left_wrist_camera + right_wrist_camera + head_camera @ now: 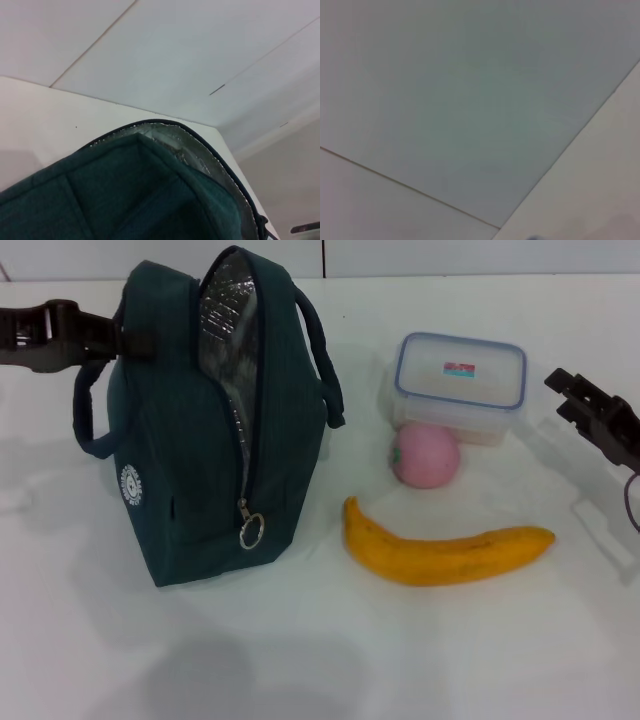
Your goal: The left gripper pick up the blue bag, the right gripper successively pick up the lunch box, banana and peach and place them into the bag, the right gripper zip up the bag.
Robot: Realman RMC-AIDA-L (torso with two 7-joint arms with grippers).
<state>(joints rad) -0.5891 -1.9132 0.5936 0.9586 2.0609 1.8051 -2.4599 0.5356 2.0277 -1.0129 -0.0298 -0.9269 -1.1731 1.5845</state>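
The blue bag (200, 470) stands on the white table with its zip open and the silver lining (225, 330) showing. Coming in from the left, my left gripper (128, 338) is shut on the bag's upper left side, by one handle. In the left wrist view the bag (125, 200) fills the lower part. To the bag's right lie the lunch box (460, 385), the pink peach (426, 455) in front of it, and the banana (445, 552) nearest me. My right gripper (568, 397) hovers open just right of the lunch box, holding nothing.
The zip pull ring (251, 530) hangs at the bag's front end. The second handle (325, 360) droops over the bag's right side, toward the lunch box. The right wrist view shows wall panels and part of the white table.
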